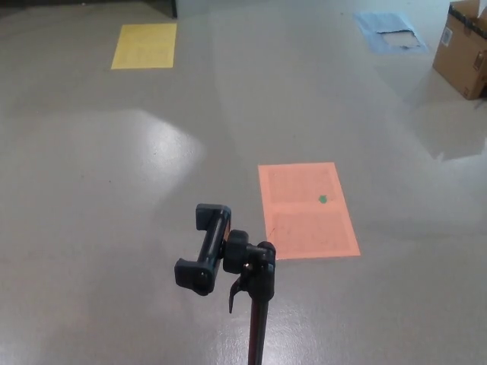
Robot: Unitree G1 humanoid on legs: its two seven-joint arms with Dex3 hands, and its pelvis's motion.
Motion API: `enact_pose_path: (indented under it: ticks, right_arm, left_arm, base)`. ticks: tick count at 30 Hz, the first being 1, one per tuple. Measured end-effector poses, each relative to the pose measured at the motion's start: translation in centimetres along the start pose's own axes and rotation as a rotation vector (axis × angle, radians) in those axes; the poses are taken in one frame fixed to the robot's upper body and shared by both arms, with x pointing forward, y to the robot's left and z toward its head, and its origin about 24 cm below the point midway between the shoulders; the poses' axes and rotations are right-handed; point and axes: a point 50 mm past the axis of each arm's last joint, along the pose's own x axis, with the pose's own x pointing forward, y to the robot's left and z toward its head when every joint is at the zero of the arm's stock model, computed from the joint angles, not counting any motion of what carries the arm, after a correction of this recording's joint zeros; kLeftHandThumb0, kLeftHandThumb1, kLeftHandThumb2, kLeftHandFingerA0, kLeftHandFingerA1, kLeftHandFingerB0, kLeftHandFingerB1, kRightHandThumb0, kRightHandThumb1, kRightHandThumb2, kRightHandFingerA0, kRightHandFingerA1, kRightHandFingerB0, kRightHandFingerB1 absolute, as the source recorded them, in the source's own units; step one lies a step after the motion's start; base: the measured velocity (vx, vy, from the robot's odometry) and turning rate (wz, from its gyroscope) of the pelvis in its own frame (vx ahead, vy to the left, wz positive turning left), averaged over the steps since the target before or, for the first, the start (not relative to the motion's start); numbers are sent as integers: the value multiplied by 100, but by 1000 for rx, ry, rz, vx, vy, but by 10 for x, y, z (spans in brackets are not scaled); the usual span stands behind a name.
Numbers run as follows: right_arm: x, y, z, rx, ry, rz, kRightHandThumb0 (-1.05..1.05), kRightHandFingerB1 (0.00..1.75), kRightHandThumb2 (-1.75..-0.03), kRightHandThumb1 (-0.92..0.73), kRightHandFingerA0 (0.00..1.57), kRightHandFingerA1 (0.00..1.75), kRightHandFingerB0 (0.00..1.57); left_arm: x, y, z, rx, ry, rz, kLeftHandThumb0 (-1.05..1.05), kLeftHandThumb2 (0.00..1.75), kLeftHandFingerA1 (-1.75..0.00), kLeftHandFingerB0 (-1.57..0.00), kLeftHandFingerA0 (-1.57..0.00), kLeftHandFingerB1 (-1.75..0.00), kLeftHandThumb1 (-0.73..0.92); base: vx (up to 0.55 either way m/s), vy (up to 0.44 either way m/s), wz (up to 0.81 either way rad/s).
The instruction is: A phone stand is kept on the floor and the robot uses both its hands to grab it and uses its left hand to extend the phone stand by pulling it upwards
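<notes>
A black phone stand (257,304) rises from the bottom edge of the head view, just right of centre. Its thin pole (257,334) runs up to a knob joint (247,255), and an empty phone clamp (207,247) sticks out to the left of that joint. The foot of the stand is hidden below the picture. Neither of my hands shows anywhere in the view.
An orange sheet (308,211) with a small green mark (323,199) lies on the grey floor just behind the stand. A yellow sheet (144,46) lies far left, a blue sheet (389,32) far right, and a cardboard box (464,49) stands at the right edge.
</notes>
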Motion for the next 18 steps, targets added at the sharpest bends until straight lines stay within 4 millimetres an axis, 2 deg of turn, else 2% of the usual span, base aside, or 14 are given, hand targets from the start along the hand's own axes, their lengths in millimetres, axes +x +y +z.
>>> enact_pose_path:
  ticks: [2, 3, 4, 5, 12, 13, 18]
  right_arm:
    - [-4, -2, 8, -11, -53, -4, -97, 0, -100, -77, 0, 12, 0]
    - [-7, -3, 11, -16, -76, -5, -96, 0, -99, -75, 0, 11, 0]
    - [-8, -4, 13, -20, -92, -6, -96, 0, -99, -75, 0, 11, 0]
    - [-9, -5, 16, -24, -112, -7, -95, 1, -99, -75, 0, 14, 0]
    - [-17, -6, 30, -36, -226, -9, -97, 0, -98, -74, 0, 13, 0]
    - [-18, -7, 34, -35, -248, -11, -97, 0, -98, -73, 0, 8, 0]
    - [-19, -11, 54, -29, -356, -21, -100, 0, -101, -76, 0, 7, 0]
  left_arm:
    - [-5, 3, 6, -8, -50, 9, -77, 102, -49, -25, -31, -43, 69]
    - [-8, 4, 9, -14, -72, 14, -71, 67, -35, -35, -36, -32, 78]
    - [-10, 5, 11, -18, -88, 18, -71, 67, -35, -35, -36, -32, 78]
    - [-12, 6, 13, -24, -108, 22, -77, 102, -49, -26, -31, -44, 68]
    - [-25, 12, 25, -46, -223, 45, -80, 102, -48, -26, -29, -44, 68]
    - [-27, 13, 27, -46, -240, 47, -72, 64, -33, -33, -34, -31, 78]
    - [-31, 15, 39, -31, -329, 48, -73, 65, -31, -33, -32, -31, 78]
  base:
    - [0, 0, 0]
    - [0, 0, 0]
    - [0, 0, 0]
    - [0, 0, 0]
    - [0, 0, 0]
    - [0, 0, 0]
    - [0, 0, 0]
